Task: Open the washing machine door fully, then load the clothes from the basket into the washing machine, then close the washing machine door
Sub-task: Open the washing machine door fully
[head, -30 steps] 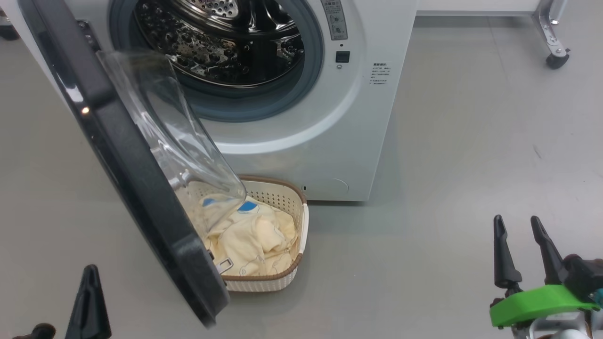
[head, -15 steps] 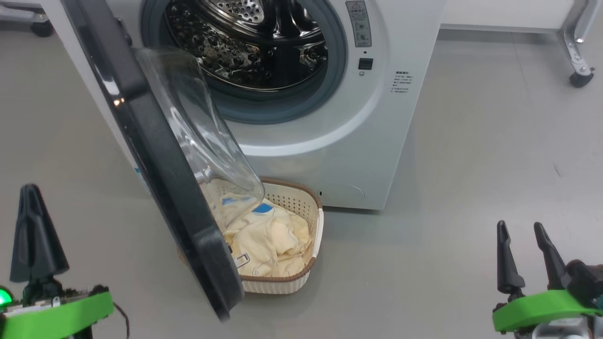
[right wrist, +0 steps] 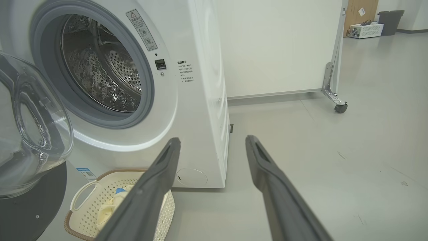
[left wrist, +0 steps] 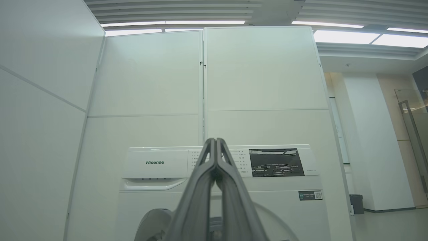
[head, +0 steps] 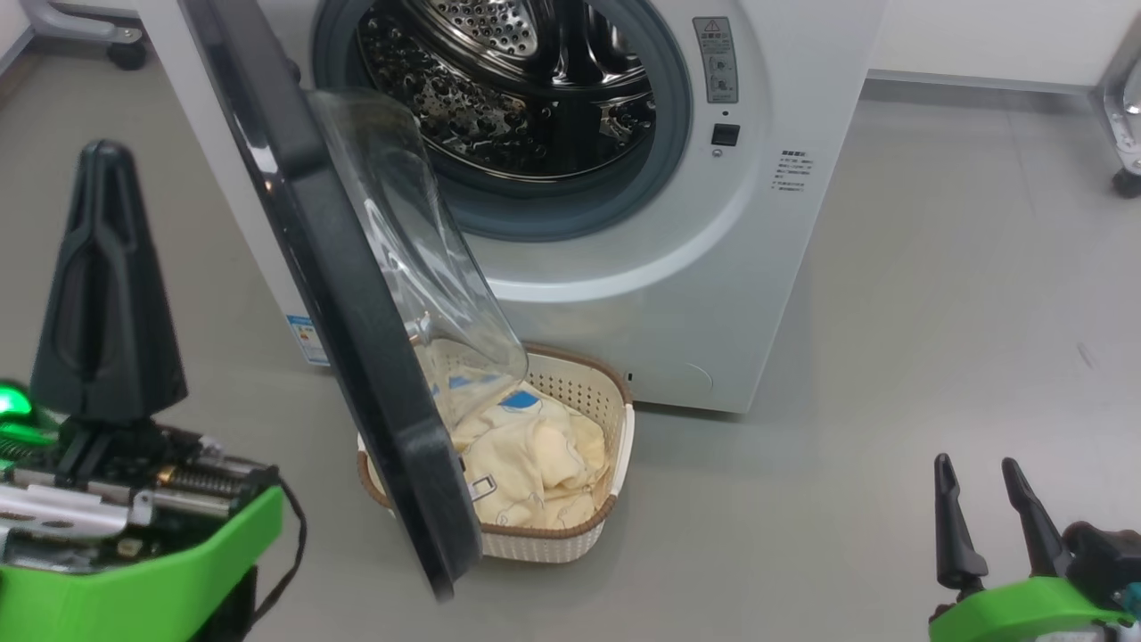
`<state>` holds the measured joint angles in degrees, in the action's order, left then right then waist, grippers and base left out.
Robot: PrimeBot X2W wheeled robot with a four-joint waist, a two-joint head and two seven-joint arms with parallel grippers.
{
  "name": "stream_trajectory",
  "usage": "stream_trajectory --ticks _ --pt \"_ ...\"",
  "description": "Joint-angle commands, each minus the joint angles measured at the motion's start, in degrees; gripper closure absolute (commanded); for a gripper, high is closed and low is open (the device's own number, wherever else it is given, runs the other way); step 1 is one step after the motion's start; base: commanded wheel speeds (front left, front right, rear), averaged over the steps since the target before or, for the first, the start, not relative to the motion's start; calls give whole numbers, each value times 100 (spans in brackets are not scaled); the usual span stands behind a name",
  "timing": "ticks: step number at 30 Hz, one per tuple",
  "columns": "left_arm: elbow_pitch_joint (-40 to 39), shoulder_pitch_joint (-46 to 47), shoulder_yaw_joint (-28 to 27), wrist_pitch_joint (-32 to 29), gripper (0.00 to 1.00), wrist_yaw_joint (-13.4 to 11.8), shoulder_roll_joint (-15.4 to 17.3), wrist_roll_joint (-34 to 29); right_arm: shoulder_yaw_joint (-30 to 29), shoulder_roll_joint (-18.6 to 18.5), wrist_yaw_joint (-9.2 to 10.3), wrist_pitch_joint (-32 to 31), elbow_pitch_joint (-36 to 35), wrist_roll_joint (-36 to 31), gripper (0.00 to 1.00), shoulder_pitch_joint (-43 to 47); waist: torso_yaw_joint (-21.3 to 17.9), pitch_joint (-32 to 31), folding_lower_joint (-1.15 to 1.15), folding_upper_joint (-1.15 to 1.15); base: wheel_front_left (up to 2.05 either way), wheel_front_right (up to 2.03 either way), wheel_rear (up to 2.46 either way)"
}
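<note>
The white washing machine (head: 642, 285) stands with its metal drum (head: 526, 80) exposed. Its door (head: 357, 294), black-rimmed with a bulging glass window (head: 419, 250), hangs open towards me on the left and partly covers the basket (head: 619, 419) on the floor below. Pale yellow clothes (head: 535, 455) with blue patches lie in the basket. My left gripper (head: 105, 152) is raised left of the door, shut and empty; its wrist view has the joined tips (left wrist: 216, 140) before the machine's control panel (left wrist: 157, 164). My right gripper (head: 974, 464) is low right, open and empty (right wrist: 213, 140).
Grey floor stretches to the right of the machine. A metal frame leg with a caster (right wrist: 336, 100) stands at a white partition behind it, and another caster (head: 1125, 178) sits at the far right. A dark bin (right wrist: 390, 21) stands far back.
The head camera has shifted, so machine and basket sit further right in the picture. My left gripper has risen high at the left, still shut. The right gripper stays open, low right.
</note>
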<state>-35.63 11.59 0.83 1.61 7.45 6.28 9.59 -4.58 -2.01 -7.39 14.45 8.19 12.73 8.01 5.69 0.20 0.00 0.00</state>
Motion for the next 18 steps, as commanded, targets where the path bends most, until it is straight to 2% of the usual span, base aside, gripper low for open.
stream_trajectory --ticks 1,5,10,13,18 --pt "-223 326 -126 -91 100 -8 132 -30 100 -88 -10 55 -153 35 0 -119 39 3 0 0 0 0 0" --pt "-449 826 283 -570 100 -9 135 -88 89 -87 -10 55 -132 97 0 -80 146 -4 0 0 0 0 0" --pt "-552 1185 1128 -1056 100 -126 -161 41 75 -87 -10 55 -104 151 0 -32 295 -21 0 0 0 0 0" --pt "-465 1106 1798 -1215 100 -330 -284 422 87 -87 -10 55 -89 154 0 -37 362 -19 0 0 0 0 0" --pt "-45 671 2630 -1118 100 -943 -335 1316 118 -87 -10 55 -75 133 0 -120 411 6 0 0 0 0 0"
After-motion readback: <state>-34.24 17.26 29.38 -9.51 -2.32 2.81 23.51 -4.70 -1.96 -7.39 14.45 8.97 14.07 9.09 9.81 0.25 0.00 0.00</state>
